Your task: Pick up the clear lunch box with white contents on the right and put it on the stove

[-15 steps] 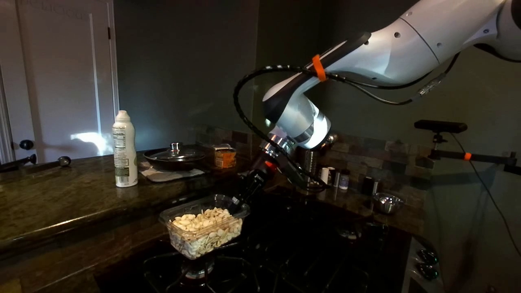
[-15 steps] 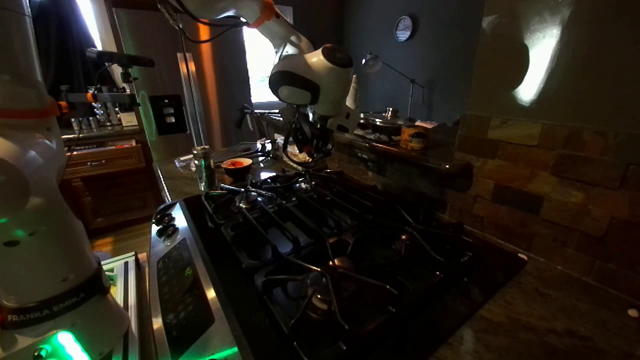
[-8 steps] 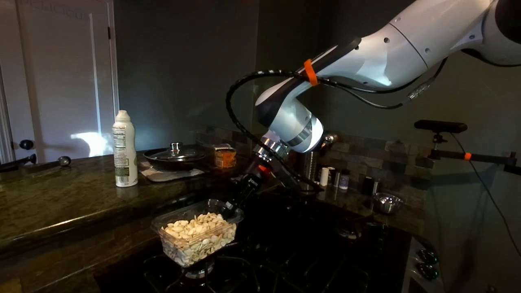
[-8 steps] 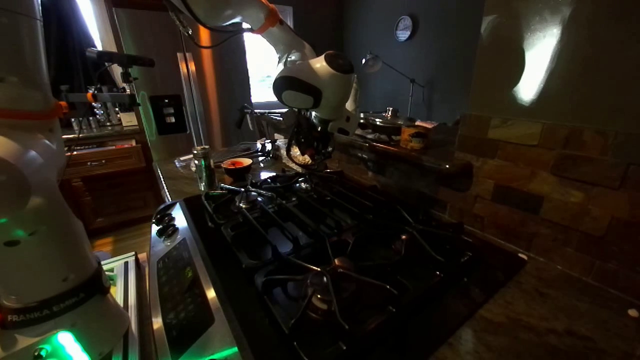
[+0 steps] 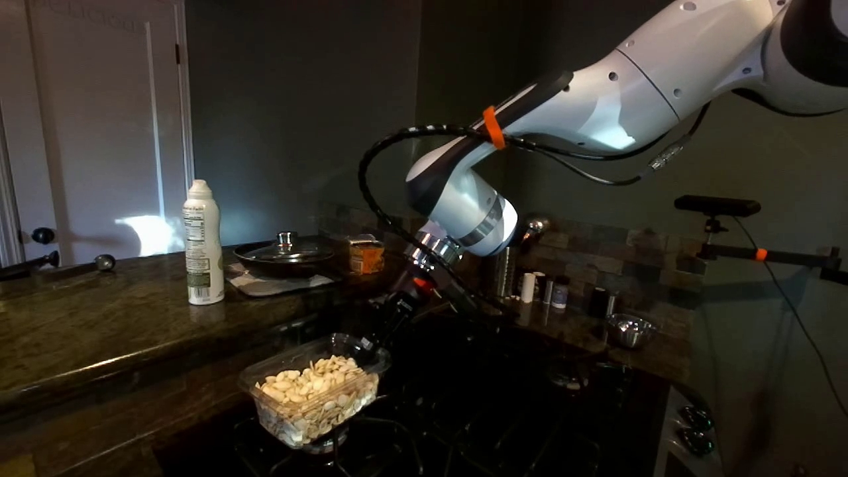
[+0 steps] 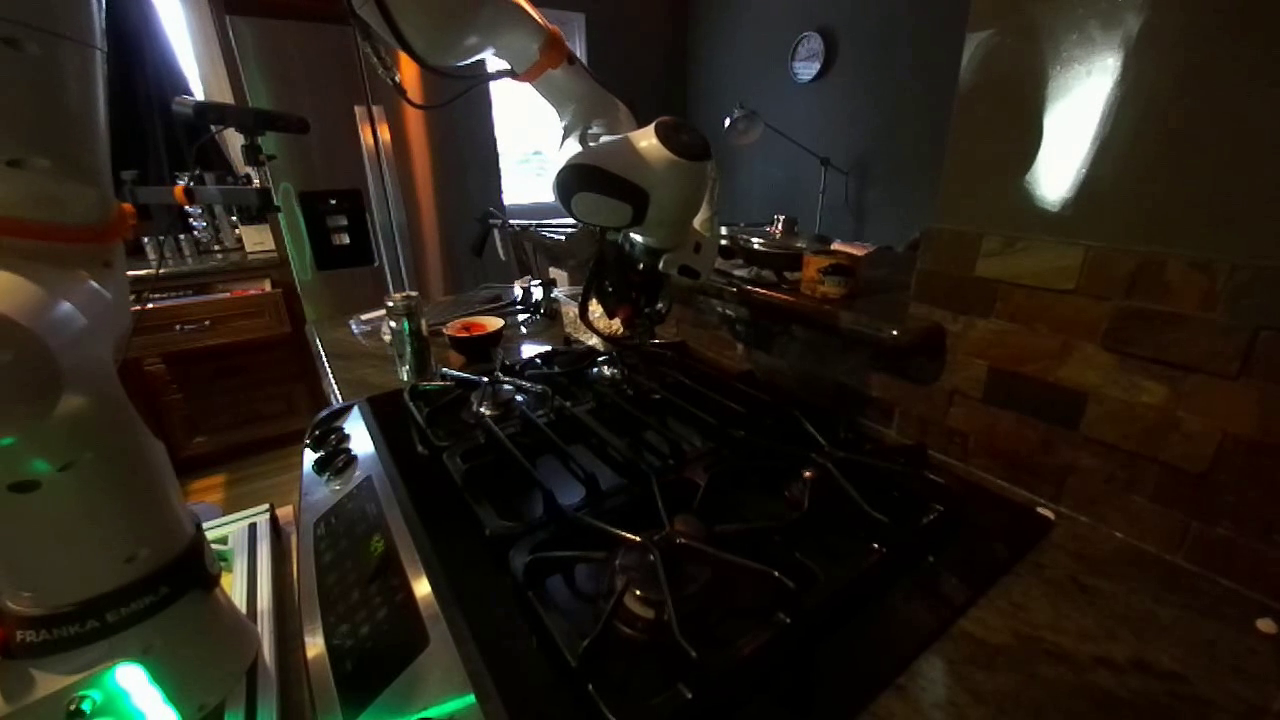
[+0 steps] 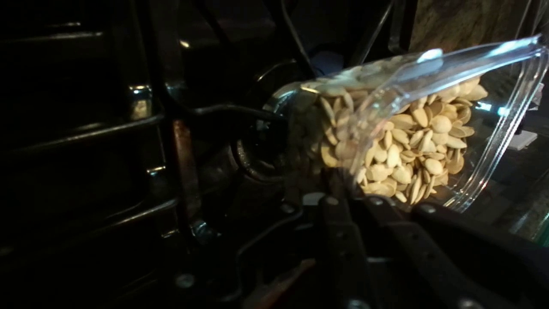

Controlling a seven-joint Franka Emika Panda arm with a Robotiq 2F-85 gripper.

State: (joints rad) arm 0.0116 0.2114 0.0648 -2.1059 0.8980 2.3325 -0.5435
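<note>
The clear lunch box [image 5: 315, 394], open-topped and holding whitish-cream seeds, is over the stove [image 5: 477, 404] at a burner near the raised counter. It tilts a little. I cannot tell whether its bottom touches the grates. My gripper [image 5: 370, 348] is shut on the box's near wall, with the fingers pinching the rim. In an exterior view the box [image 6: 590, 318] is mostly hidden behind my gripper [image 6: 625, 325], at the far end of the stove [image 6: 560, 480]. In the wrist view the fingers [image 7: 343, 191] close on the box's edge, and the seeds [image 7: 411, 150] show inside.
A raised counter [image 5: 99, 331] runs beside the box and bears a tall white bottle [image 5: 204, 248], a lidded pan [image 5: 283, 255] and an orange jar [image 5: 366, 257]. A metal bowl [image 5: 631, 330] stands behind the stove. A small bowl [image 6: 474, 338] and a shaker [image 6: 407, 335] stand beyond the stove's far end.
My gripper and the box have moved down, and slightly left in an exterior view. The box's bottom now covers more of the burner. The grip on the box has not changed.
</note>
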